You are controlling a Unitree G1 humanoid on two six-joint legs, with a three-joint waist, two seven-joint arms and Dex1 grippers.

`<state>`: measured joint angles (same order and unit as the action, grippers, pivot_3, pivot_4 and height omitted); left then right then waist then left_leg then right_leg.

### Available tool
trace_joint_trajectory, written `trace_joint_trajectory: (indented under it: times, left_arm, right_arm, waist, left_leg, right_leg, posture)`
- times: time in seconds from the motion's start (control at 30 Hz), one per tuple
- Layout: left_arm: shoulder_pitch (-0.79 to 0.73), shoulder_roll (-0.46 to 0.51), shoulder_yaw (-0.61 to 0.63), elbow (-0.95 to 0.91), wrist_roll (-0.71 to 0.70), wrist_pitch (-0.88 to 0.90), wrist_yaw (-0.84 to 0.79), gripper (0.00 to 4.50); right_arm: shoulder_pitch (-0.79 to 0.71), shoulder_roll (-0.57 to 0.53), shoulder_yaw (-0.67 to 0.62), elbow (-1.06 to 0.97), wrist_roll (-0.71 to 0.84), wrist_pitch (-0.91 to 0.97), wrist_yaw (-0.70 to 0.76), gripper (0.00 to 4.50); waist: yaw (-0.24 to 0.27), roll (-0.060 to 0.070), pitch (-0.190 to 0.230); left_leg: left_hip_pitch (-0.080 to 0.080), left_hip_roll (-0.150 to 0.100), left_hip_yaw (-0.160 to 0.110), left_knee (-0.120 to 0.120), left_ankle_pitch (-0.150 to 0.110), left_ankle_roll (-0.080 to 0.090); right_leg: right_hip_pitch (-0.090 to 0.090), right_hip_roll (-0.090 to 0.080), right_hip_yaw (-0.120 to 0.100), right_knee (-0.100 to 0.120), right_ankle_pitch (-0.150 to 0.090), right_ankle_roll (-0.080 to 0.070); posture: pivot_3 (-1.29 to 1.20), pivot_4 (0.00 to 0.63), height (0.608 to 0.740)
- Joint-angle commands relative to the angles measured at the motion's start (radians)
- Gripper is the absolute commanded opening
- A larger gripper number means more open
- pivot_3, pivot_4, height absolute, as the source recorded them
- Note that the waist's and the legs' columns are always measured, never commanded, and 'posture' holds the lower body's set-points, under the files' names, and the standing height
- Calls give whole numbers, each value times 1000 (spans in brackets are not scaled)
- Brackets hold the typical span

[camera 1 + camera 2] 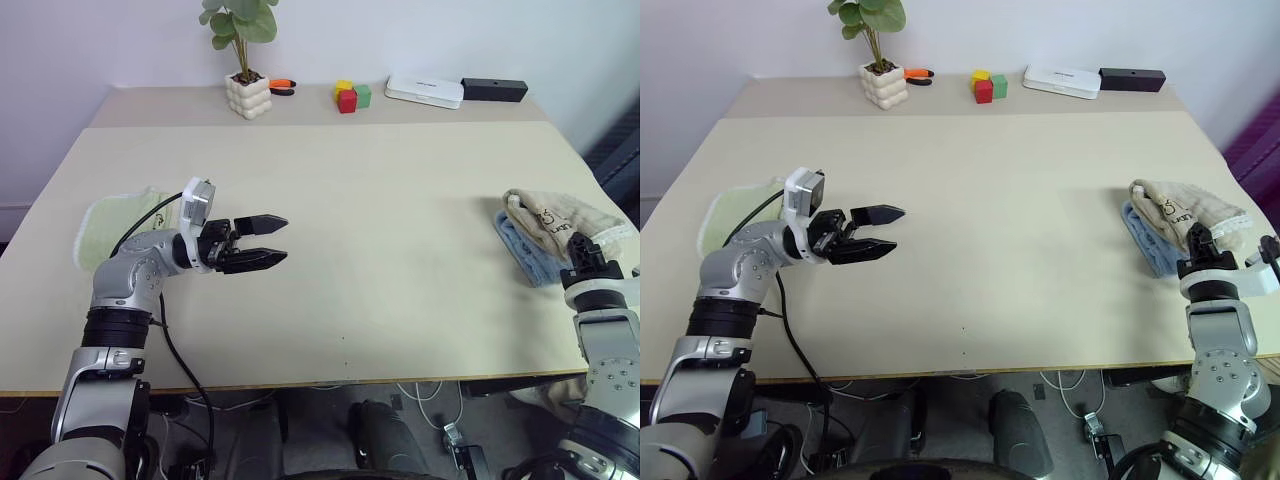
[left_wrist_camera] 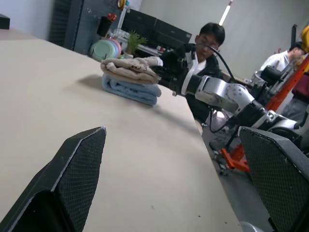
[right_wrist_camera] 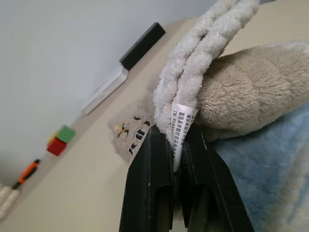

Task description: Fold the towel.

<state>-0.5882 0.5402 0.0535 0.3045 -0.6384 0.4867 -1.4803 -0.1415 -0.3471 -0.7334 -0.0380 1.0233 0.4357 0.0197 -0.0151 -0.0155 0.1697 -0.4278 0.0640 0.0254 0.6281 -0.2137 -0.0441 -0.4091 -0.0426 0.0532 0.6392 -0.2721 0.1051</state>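
Note:
The beige towel (image 1: 555, 213) lies folded at the table's right edge on top of a light blue folded towel (image 1: 522, 255). My right gripper (image 3: 174, 134) is shut on the towel's white corded edge, and a printed label is pinched between its fingers. Small dark printed marks show on the towel (image 3: 130, 133) just beyond the fingertips. From the head, the right gripper (image 1: 584, 254) sits at the near side of the towel. My left gripper (image 1: 281, 240) hovers open over the left-middle of the table and points right, with nothing between its fingers (image 2: 79, 159).
A pale green folded towel (image 1: 115, 222) lies at the table's left edge behind my left arm. Along the back stand a potted plant (image 1: 247, 95), coloured blocks (image 1: 350, 95), a white box (image 1: 425, 90) and a black box (image 1: 493, 89). A person (image 2: 210, 36) sits beyond the right edge.

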Motion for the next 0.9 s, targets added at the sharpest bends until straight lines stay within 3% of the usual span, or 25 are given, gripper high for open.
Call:
trace_joint_trajectory:
  times: [0.03, 0.37, 0.47, 0.7, 0.9]
  left_arm:
    - [-2, 3, 16, -11, -4, -14, -8, 4500]
    - [1, -2, 15, -12, -5, -16, -6, 4500]
    - [1, -2, 17, -11, -4, -18, -3, 4500]
    - [-3, -2, 17, -6, -3, -20, -3, 4500]
    - [-5, -6, 16, -4, -4, -25, -2, 4500]
  right_arm:
    - [-16, -54, -4, -47, -34, -23, 15, 31]
    - [28, -60, -6, -14, -88, -48, 73, 31]
    - [41, -52, 3, -7, -111, -60, 77, 1075]
    - [40, -39, 1, -44, -113, -60, 67, 4457]
    - [42, -49, 6, -100, -129, -55, 36, 4457]
  waist:
    - [-1, 0, 0]
    - [1, 0, 0]
    - [0, 0, 0]
    - [0, 0, 0]
    - [1, 0, 0]
  left_leg:
    - [0, 0, 0, 0, 0, 0]
    - [0, 0, 0, 0, 0, 0]
    - [0, 0, 0, 0, 0, 0]
    - [0, 0, 0, 0, 0, 0]
    - [0, 0, 0, 0, 0, 0]
  right_leg:
    - [0, 0, 0, 0, 0, 0]
    - [0, 0, 0, 0, 0, 0]
    - [0, 0, 0, 0, 0, 0]
    - [0, 0, 0, 0, 0, 0]
    - [0, 0, 0, 0, 0, 0]
  posture:
    - [0, 150, 740]
    - [0, 150, 740]
    - [0, 150, 740]
    - [0, 150, 740]
    - [0, 150, 740]
